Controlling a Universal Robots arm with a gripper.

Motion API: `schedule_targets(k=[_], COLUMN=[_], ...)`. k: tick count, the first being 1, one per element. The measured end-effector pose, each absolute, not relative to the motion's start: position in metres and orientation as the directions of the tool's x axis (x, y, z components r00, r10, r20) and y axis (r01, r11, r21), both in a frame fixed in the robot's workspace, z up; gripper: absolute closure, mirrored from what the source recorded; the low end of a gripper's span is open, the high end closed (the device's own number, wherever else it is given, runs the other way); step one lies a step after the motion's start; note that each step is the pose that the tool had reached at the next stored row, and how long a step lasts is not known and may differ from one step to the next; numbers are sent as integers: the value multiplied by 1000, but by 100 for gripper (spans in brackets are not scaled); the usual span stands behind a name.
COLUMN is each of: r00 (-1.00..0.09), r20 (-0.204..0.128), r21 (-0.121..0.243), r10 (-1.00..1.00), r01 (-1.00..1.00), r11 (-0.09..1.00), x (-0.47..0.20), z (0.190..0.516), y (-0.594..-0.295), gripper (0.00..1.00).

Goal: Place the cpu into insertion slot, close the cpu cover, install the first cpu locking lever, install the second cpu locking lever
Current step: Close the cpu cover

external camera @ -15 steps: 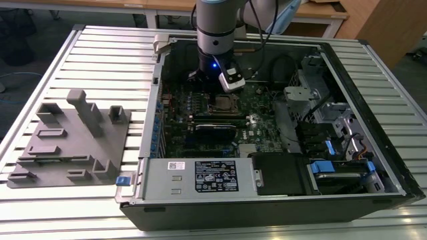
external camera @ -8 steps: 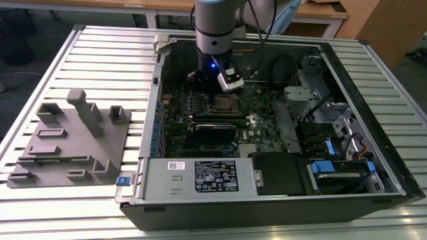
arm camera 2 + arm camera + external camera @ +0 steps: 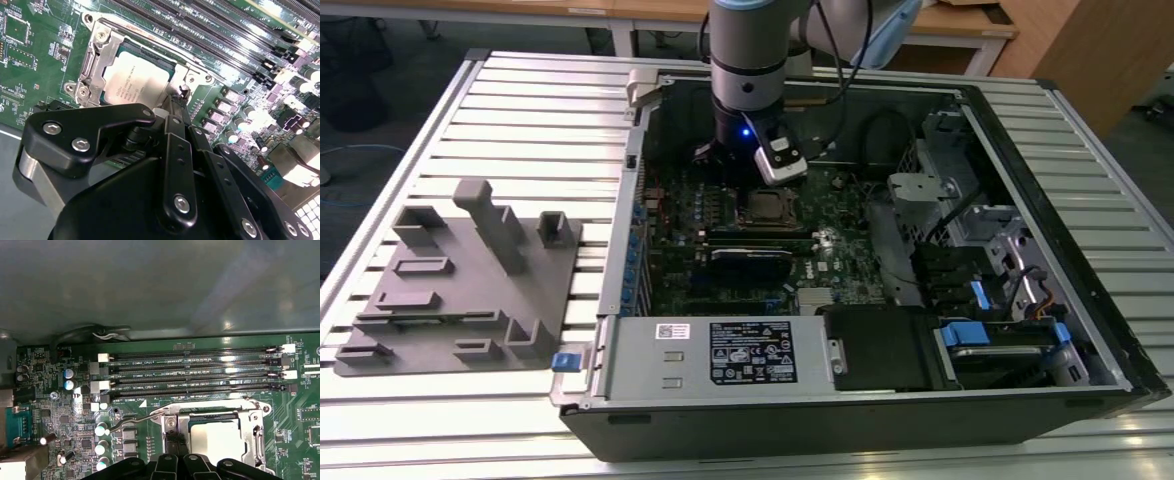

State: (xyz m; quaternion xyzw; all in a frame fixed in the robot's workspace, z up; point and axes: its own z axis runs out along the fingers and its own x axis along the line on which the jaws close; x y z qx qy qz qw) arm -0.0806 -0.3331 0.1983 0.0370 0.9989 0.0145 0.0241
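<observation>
We find the small flat square cpu (image 3: 135, 82) with its pale silvery top seated in the square metal-rimmed insertion slot (image 3: 767, 208) on the green circuit board (image 3: 287, 450), inside the open black computer case (image 3: 854, 420) on the ribbed metal tabletop (image 3: 520, 110). The thin silvery windowed cpu cover (image 3: 95, 60) lies flat around it, and a thin bent wire lever (image 3: 135, 419) juts from the socket's corner. The black gripper (image 3: 178, 100) has its fingers drawn together at the cover's edge; we cannot judge contact.

The grey arm (image 3: 747, 45) stands straight up and down, with its wrist at the low end. The black gripper (image 3: 181, 96) points downward. Its two fingers (image 3: 176, 135) are squeezed together into one thin tip.
</observation>
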Motion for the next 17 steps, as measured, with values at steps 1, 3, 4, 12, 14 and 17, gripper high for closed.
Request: schedule_targets(k=[1,3,4,12,14,17], r00=[-996,-996,-996,-996,-996,-996], r20=[-47,-47,-47,-47,-47,-47], r21=[31,31,31,31,31,31], r10=[75,75,75,75,75,75], r01=[73,73,73,73,73,73], r11=[997,997,997,997,997,997], x=[-81,-81,-81,-81,-81,-81], z=[198,198,198,198,198,198], y=[-333,-333,-333,-333,-333,-333], gripper=[89,89,89,89,89,89])
